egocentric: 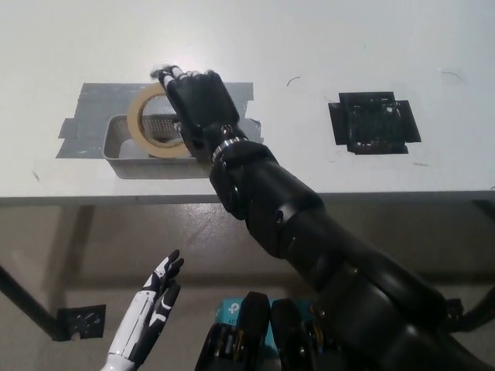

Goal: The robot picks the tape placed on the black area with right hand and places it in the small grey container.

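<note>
My black right hand [197,104] is shut on the beige roll of tape [147,125], held tilted over the small grey mesh container [124,148]. The roll's lower edge sits at or just inside the container's rim; whether it touches the bottom I cannot tell. The container rests on a grey taped patch [97,104] at the table's left. The black area [375,122] at the right holds nothing. My white left hand [151,309] hangs open below the table edge at the lower left.
The white table's front edge [247,199] runs across the middle of the picture, with floor below it. A small black square [81,321] lies on the floor at the lower left, by a dark table leg [23,301].
</note>
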Motion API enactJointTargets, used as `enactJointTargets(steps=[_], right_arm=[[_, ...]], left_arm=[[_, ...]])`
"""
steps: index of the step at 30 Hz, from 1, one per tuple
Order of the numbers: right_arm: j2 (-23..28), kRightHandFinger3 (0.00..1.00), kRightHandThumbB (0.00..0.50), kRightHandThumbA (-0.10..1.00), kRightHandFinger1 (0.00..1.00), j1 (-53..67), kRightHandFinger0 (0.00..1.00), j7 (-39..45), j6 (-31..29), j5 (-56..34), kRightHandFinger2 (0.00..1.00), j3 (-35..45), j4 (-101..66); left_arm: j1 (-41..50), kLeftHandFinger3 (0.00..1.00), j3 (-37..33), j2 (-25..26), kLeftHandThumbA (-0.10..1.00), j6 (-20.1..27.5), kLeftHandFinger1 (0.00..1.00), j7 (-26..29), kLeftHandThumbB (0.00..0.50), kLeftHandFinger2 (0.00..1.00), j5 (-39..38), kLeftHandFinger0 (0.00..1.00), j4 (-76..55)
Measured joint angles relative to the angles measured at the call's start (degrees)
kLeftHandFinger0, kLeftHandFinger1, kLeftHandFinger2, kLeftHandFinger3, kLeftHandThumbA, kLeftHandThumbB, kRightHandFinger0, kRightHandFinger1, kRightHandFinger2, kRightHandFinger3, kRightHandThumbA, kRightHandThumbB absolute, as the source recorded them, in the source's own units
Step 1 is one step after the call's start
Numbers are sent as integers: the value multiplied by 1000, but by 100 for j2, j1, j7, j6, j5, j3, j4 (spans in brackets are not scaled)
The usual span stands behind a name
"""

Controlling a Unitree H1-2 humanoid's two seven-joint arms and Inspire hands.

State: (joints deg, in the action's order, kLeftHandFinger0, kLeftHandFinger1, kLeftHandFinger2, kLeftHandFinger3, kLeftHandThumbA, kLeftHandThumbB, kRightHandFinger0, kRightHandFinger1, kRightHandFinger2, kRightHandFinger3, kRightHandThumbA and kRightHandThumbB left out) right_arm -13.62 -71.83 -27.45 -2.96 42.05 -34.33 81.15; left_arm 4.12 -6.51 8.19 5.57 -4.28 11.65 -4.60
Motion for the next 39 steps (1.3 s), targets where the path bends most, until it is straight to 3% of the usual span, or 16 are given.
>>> enactJointTargets(steps=[3,7,12,15,18,29,32,39], right_arm=[[10,1000,156,756,1000,21,1000,65,10,-125,1000,217,-5],[48,1000,181,808,1000,21,1000,78,8,-264,1000,457,-31],[131,1000,247,840,1000,20,1000,155,-15,-398,1000,601,-106],[176,1000,321,1000,1000,20,1000,216,-69,-472,1000,664,-212],[310,1000,328,1000,1000,67,1000,345,-189,-562,1000,771,-696],[1154,1000,269,1000,1000,1166,1000,844,-281,-836,1000,1166,-3411],[1380,1000,284,1000,1000,1697,1000,975,-249,-929,1000,1243,-4079],[1933,1000,225,1000,1000,3226,1000,1209,-154,-1240,1000,1501,-5614]], left_arm=[[9,1000,-1,10,1000,-8,1000,-6,113,1000,0,1000,-43],[18,1000,-2,22,1000,-7,1000,-27,139,1000,1,1000,-46],[84,1000,-1,19,1000,-8,1000,-35,128,1000,5,1000,-58],[134,1000,0,18,1000,-9,1000,-35,128,1000,5,1000,-61],[142,1000,6,15,1000,-8,1000,-35,136,1000,-2,1000,-63],[101,1000,33,10,1000,-7,1000,-34,143,1000,0,1000,14],[86,1000,44,10,1000,-7,1000,-34,141,1000,1,1000,95],[56,1000,69,9,1000,-8,1000,-33,129,1000,-1,1000,217]])
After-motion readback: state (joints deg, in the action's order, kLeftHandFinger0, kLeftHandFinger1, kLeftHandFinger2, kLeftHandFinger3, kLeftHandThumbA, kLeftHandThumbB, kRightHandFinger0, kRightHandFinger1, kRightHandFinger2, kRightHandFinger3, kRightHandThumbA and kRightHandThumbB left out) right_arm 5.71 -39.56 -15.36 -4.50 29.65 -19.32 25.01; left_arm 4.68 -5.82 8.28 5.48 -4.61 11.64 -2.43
